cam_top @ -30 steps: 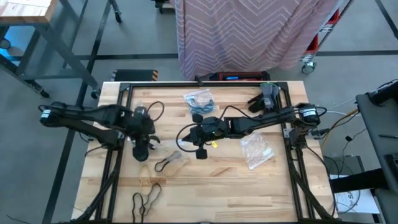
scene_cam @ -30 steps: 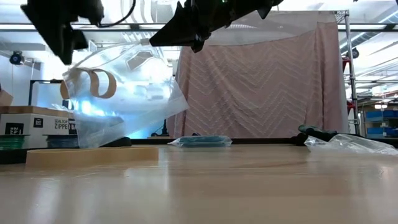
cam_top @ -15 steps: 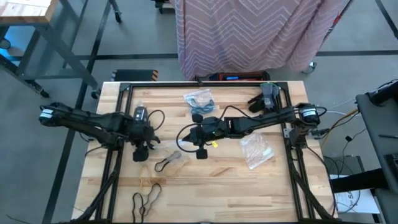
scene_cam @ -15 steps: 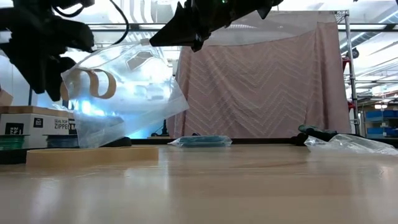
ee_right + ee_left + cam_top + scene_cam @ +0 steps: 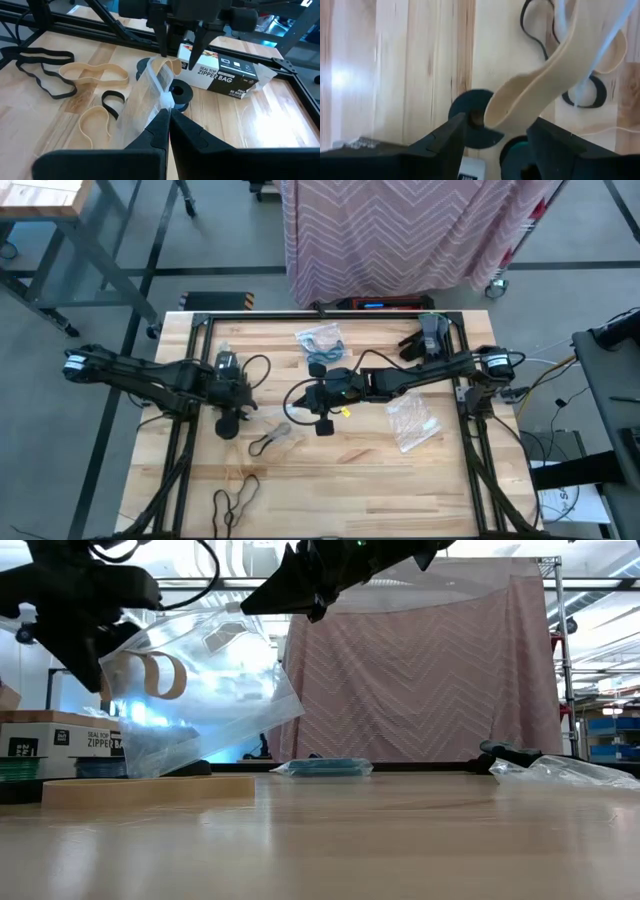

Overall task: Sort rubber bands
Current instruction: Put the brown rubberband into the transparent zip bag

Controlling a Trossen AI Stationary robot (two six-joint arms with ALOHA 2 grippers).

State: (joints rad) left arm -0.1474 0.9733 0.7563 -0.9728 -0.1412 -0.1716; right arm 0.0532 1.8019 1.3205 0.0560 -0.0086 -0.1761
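Observation:
My right gripper [image 5: 167, 117] is shut on a clear plastic bag [image 5: 142, 100] at mid-table. A tan rubber band [image 5: 167, 64] sticks out of the bag's mouth. My left gripper [image 5: 496, 120] points down over that mouth, open, with the tan band [image 5: 530, 95] between its fingers. In the low view, tan loops [image 5: 150, 675] show through the bag [image 5: 215, 690] beside my left gripper [image 5: 85, 635]. More tan bands [image 5: 92, 75] and black bands [image 5: 40, 70] lie flat on the table's near side. My right gripper pinches the bag's upper edge [image 5: 165, 102] between its two shut fingers, coming from the table's right and slanting a little down. The bag hangs open toward the left arm, its lower part [image 5: 125, 132] down at the tabletop. My left gripper's fingers [image 5: 162, 47] stand on either side of the tan band; I cannot tell whether they touch it.
A box of zipper bags [image 5: 225, 75] and two dark round spools [image 5: 180, 92] stand just beyond the bag. A bag with blue bands [image 5: 320, 337] and dark gloves [image 5: 430, 335] lie at the far side, another clear bag [image 5: 412, 423] at the right.
My left gripper has come down onto the bag's mouth and rolled a little about its own axis. The bag, the tan loops in it and my right gripper have kept still.

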